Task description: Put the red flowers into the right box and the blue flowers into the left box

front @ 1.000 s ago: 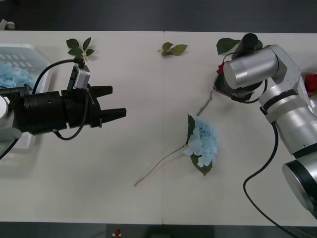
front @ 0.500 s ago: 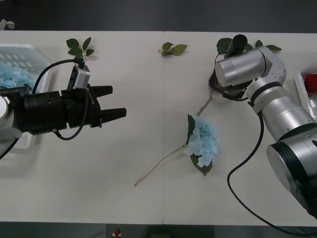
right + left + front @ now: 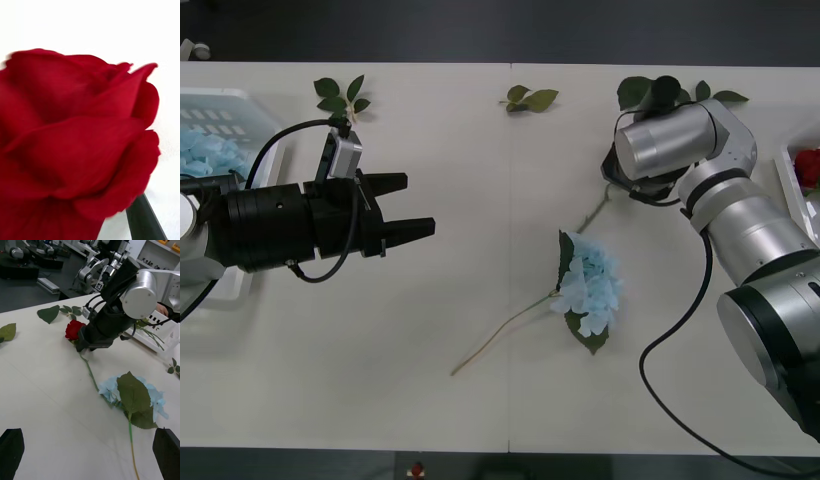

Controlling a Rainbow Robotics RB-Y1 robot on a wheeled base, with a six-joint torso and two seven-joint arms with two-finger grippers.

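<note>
Rose (image 3: 74, 330) on the table's far right lies at the tip of the right gripper (image 3: 83, 345), whose fingers are hidden, so I cannot tell whether they grip; its bloom (image 3: 71, 150) fills the wrist camera. One hydrangea (image 3: 590, 288) lies mid-table just nearer, its bloom meeting the rose's stem, and blue petals (image 3: 200, 152) show in the left box (image 3: 225, 105). Left gripper (image 3: 408, 207) hovers level, fingers spread wide and empty, beside that box.

Front view: overhead, facing down on table (image 3: 480, 420), mid-range. Left wrist: low, looking across table at rose (image 3: 74, 330), hydrangea (image 3: 131, 397) and right arm, all shared with front. Right wrist: extreme close-up, rose (image 3: 75, 142) across most of frame.
</note>
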